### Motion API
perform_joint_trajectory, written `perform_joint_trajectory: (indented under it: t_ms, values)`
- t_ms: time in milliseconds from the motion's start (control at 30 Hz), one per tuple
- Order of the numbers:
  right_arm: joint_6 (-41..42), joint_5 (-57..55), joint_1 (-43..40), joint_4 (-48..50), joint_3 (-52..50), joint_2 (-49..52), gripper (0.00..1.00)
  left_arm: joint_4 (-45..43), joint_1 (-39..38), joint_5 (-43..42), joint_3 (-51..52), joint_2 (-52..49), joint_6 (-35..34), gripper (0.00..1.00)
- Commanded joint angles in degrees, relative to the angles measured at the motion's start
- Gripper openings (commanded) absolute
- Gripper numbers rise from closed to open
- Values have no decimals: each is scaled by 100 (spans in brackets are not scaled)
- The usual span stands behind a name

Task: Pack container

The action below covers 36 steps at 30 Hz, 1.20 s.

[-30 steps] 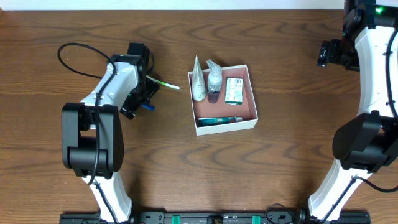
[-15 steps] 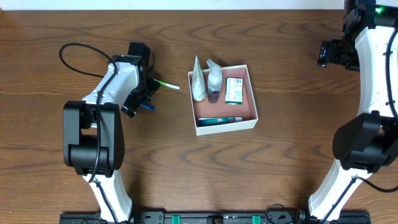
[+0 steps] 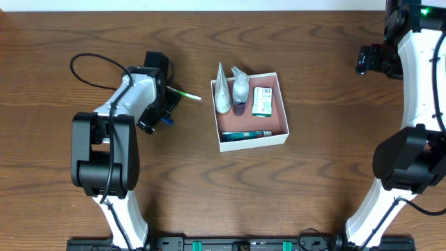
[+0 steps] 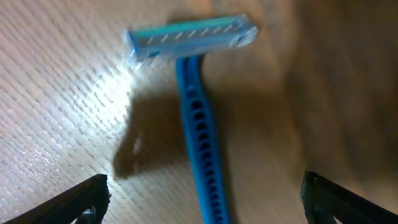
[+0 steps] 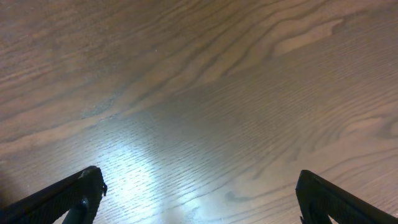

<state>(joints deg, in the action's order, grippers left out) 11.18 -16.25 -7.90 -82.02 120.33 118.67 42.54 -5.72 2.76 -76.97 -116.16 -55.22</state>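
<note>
The container [image 3: 281,134], a shallow white-walled box with a pink-brown inside, sits mid-table. It holds a white tube [image 3: 221,91], a small clear bottle [image 3: 240,88], a green-and-white packet [image 3: 262,102] and a toothpaste tube [image 3: 247,134]. A blue razor [image 4: 199,112] lies flat on the wood, its handle running between my open left gripper's [image 4: 202,199] fingers; only its tip [image 3: 166,120] shows in the overhead view. A green toothbrush [image 3: 185,93] lies beside the left gripper [image 3: 155,111]. My right gripper [image 5: 199,196] is open and empty over bare wood at the far right [image 3: 364,59].
A black cable [image 3: 94,63] loops above the table behind the left arm. The table's far edge [image 3: 209,8] runs along the top.
The left arm has shifted very slightly; the cable loop behind it moved a little. The right arm and the container's contents have not moved.
</note>
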Motion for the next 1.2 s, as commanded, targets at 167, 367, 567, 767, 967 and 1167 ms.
perform_joint_trajectory:
  t_ms: [167, 367, 567, 767, 967, 1167]
  values:
    - [101, -17, 39, -4, 111, -31, 99, -302, 31, 24, 492, -66, 94, 85]
    - [101, -17, 42, -4, 111, -31, 99, -302, 28, 24, 492, -66, 92, 36]
    - [101, -17, 39, -4, 111, -31, 99, -295, 28, 20, 492, -66, 94, 14]
    - [101, -17, 39, -4, 111, -31, 99, -109, 28, 20, 492, -63, 166, 14]
    - [101, -17, 39, -4, 111, -31, 99, -153, 31, -63, 483, -63, 1246, 14]
    - [101, -17, 42, -4, 111, -31, 99, -76, 31, -68, 271, -7, 2138, 14]
